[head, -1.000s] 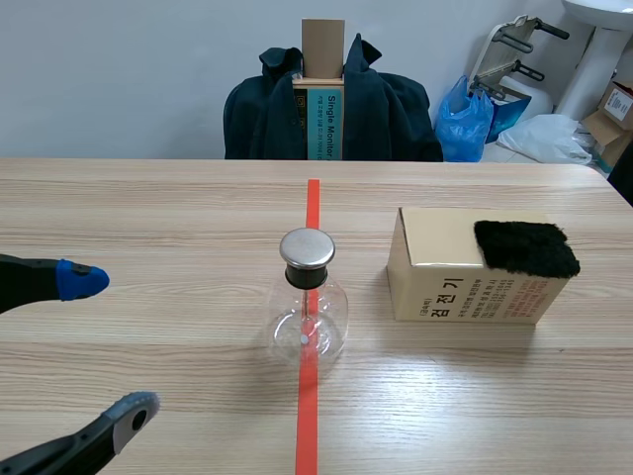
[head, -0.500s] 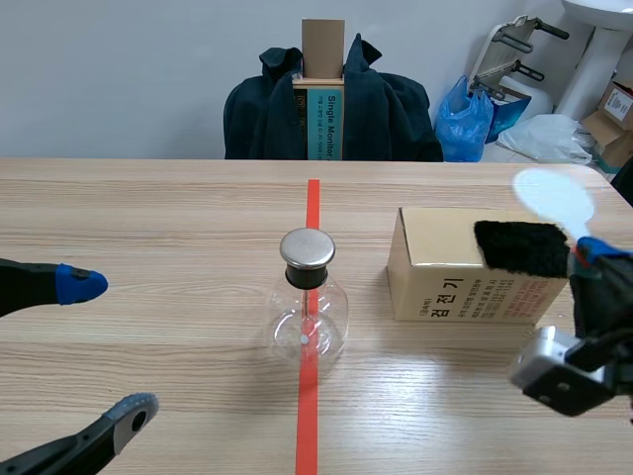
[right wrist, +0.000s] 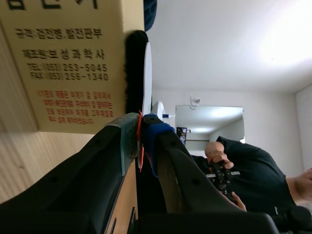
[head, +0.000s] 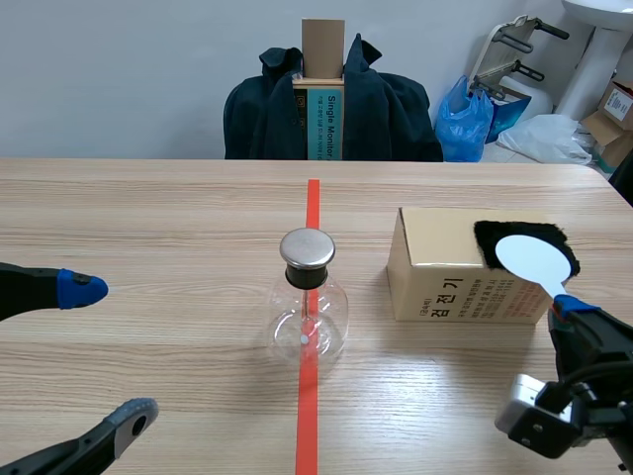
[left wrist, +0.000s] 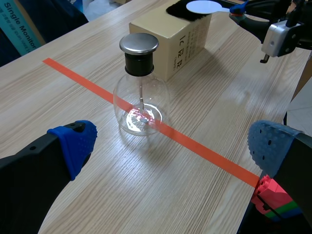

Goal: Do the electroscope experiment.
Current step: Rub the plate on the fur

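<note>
Right gripper [head: 572,309] is clamped on the handle of the white round disc paddle [head: 534,262]; in the right wrist view the handle sits pinched between the pads and the disc shows edge-on right beside the black fur patch [right wrist: 132,68], touching or just off it, can't tell which. The fur lies on top of the tan cardboard box [head: 445,287], on the end nearer the right arm. The paddle's long axis runs from the gripper away from the robot, tilted a bit toward the left, disc end leading. The clear glass flask electroscope [head: 309,312] stands upright on the orange-red tape line [head: 313,198] mid wooden tabletop [head: 148,218], axis vertical, round metal cap [head: 307,249] up. Key relation: the cap is to the left of the right gripper with the box between them, so my read is the disc must lift clear of the box and swing left to reach it. Left gripper [head: 107,351] is spread wide, holding nothing, low on the left; the flask sits ahead of it, roughly centred between its fingers, well apart. Likely step: charging the disc on the fur.
</note>
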{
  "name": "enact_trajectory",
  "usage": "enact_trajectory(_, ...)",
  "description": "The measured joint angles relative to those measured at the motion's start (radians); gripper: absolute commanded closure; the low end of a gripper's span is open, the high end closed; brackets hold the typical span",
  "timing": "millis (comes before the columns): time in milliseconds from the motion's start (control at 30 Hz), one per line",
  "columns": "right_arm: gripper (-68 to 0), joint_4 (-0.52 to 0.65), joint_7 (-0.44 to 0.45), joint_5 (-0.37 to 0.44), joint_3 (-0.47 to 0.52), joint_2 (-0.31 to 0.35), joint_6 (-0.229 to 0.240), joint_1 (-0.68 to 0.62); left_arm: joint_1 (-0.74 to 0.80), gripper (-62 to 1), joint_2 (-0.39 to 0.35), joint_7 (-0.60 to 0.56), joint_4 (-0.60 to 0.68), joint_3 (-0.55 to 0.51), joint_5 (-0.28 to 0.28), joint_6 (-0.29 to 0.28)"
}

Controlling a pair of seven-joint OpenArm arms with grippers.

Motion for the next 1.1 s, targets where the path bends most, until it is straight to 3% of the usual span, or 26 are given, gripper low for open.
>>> enact_trajectory(167,-0.9,-0.02,-0.041,-0.021,0.0,0.027,0.055,0.045,0.0,-62.3,0.0,0.0,0.0,0.0,0.0,0.0)
enact_trajectory(400,-0.9,-0.037,-0.043,-0.027,0.0,0.034,0.076,0.056,0.0,-62.3,0.0,0.0,-0.002,0.0,0.0,0.0)
enact_trajectory(533,-0.8,-0.037,-0.039,-0.053,0.0,0.034,0.112,0.062,0.0,-62.3,0.0,0.0,-0.003,0.0,0.0,0.0)
enact_trajectory(600,-0.8,-0.037,0.009,-0.066,0.004,0.035,0.147,0.067,0.0,-62.3,0.0,0.0,-0.003,0.0,0.0,0.0)
enact_trajectory(700,-0.8,-0.037,0.089,-0.087,0.005,0.037,0.158,0.067,0.0,-62.3,0.001,0.0,-0.003,0.0,0.0,0.0)
enact_trajectory(767,-0.8,-0.037,0.048,-0.088,0.005,0.037,0.151,0.067,0.0,-62.3,0.009,0.0,-0.003,0.0,0.0,0.0)
enact_trajectory(867,-0.8,-0.037,-0.14,-0.085,0.003,0.036,0.127,0.069,0.0,-62.3,0.019,0.003,-0.003,0.0,0.0,0.0)
enact_trajectory(900,-0.8,-0.037,-0.158,-0.082,0.005,0.039,0.131,0.069,0.0,-62.3,0.019,0.003,-0.003,0.0,0.0,0.0)
enact_trajectory(933,-0.8,-0.037,-0.134,-0.082,0.008,0.042,0.131,0.07,0.0,-62.3,0.019,0.003,-0.003,0.0,0.0,0.0)
enact_trajectory(1033,-0.8,-0.037,0.057,-0.085,0.009,0.045,0.13,0.07,0.0,-62.3,0.019,0.005,-0.003,0.0,0.0,0.0)
enact_trajectory(1100,-0.8,-0.037,0.087,-0.087,-0.01,0.042,0.13,0.069,0.0,-62.3,0.019,0.007,-0.003,0.0,0.0,0.0)
